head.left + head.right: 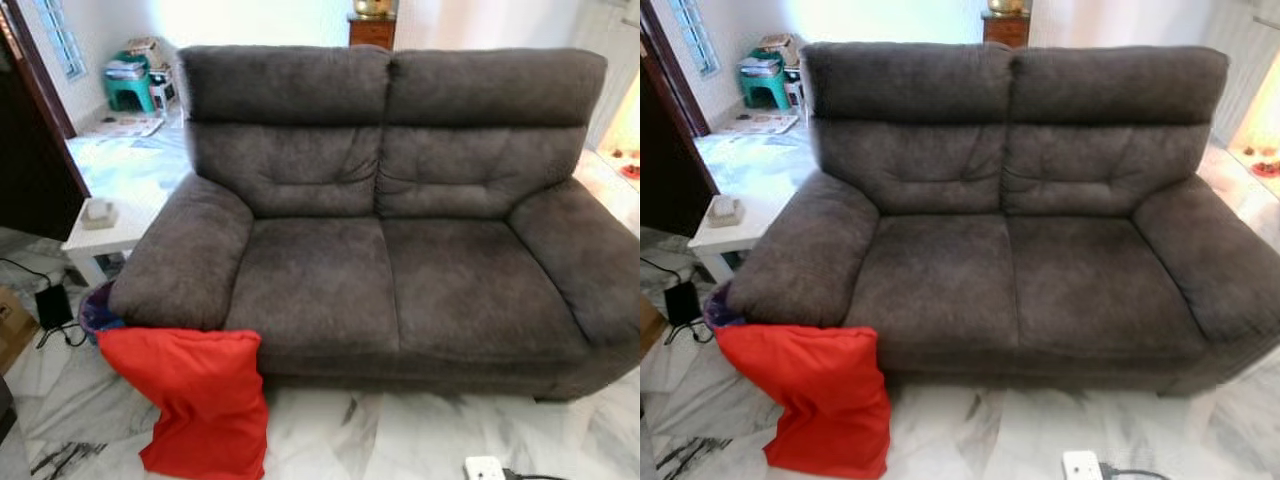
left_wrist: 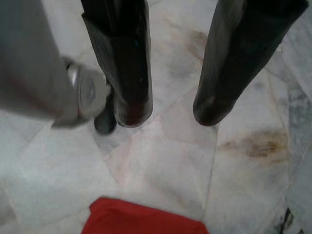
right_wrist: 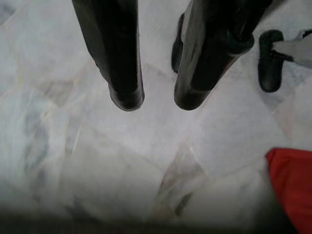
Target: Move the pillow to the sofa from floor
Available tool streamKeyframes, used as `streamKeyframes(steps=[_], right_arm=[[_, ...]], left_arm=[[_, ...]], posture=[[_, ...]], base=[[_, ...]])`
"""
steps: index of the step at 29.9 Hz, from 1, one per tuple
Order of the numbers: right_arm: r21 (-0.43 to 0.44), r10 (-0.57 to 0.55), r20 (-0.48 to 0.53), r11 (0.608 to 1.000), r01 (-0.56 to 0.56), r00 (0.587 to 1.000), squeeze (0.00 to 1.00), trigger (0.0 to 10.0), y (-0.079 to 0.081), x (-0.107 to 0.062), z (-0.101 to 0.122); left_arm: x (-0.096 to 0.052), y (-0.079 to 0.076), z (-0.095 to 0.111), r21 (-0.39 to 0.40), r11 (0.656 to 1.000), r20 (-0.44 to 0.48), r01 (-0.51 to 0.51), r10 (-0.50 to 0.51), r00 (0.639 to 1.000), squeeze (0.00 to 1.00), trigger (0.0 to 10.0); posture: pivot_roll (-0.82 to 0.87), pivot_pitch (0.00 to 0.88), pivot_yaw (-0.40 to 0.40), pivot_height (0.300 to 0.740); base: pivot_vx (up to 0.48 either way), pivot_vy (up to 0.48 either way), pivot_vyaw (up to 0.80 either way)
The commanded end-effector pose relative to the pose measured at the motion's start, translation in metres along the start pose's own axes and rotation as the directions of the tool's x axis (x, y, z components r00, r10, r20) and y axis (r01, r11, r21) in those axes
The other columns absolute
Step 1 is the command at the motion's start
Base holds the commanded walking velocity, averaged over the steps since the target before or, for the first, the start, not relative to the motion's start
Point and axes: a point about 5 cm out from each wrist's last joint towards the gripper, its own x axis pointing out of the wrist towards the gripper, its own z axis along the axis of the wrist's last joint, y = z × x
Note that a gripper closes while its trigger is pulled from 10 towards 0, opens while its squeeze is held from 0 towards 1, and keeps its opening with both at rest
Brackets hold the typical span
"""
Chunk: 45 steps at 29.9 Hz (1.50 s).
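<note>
Red fabric marks the pillow [image 1: 200, 405], which stands on the marble floor [image 1: 400, 440] and leans against the front of the sofa [image 1: 390, 250], just below its left armrest. We see the dark grey sofa with two seat cushions, and nothing lies on them. Our left gripper [image 2: 168, 114] hangs above the floor with its jaws apart, a clear gap between the two black fingers [image 2: 127, 92], and they hold nothing and touch nothing; an edge of the pillow shows on the floor near it in the left wrist view. Our right gripper [image 3: 156, 105] also hangs over bare floor, jaws a little apart and empty, with a corner of the pillow close by in the right wrist view. Beside the left armrest stands a small white bench [image 1: 105, 240] with a pale object on it that we cannot identify. A white part of our own body hangs above the floor in front of the sofa. We can read no brand, label or writing anywhere.
</note>
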Motion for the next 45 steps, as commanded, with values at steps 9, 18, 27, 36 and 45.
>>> streamKeyframes(steps=[9,18,27,36,45], right_arm=[[-0.010,0.024,0.000,1.000,-0.024,1.000,0.00,10.0,0.0085,0.0015,0.0016],[-0.034,0.029,-0.006,0.999,-0.029,1.000,0.00,10.0,0.0088,0.0016,0.0017],[-0.048,0.029,-0.010,0.998,-0.029,1.000,0.00,10.0,0.0092,0.0017,0.0020],[-0.050,0.030,-0.010,0.998,-0.030,1.000,0.00,10.0,0.0096,0.0018,0.0018],[-0.052,0.032,-0.013,0.998,-0.032,0.999,0.00,10.0,0.0098,0.0017,0.0012]], left_arm=[[-0.0011,0.0028,-0.0057,-0.002,1.000,-0.026,-0.016,0.016,1.000,0.00,10.0],[-0.0010,0.0013,-0.0068,0.021,1.000,-0.035,-0.019,0.020,0.999,0.00,10.0],[-0.0008,0.0011,-0.0061,0.020,1.000,-0.034,-0.018,0.019,0.999,0.00,10.0],[-0.0008,0.0014,-0.0060,0.021,1.000,-0.033,-0.019,0.020,0.999,0.00,10.0],[-0.0010,0.0018,-0.0065,0.022,1.000,-0.034,-0.021,0.022,0.999,0.00,10.0]], posture=[[0.03,0.000,0.030,0.740],[0.03,0.000,0.027,0.740],[0.03,0.000,0.030,0.740],[0.03,0.000,0.032,0.740],[0.03,0.000,0.032,0.740]], base=[[0.273,0.000,0.00],[0.000,0.000,0.00],[0.000,0.000,0.71],[0.000,0.000,0.80],[0.000,0.000,0.80]])
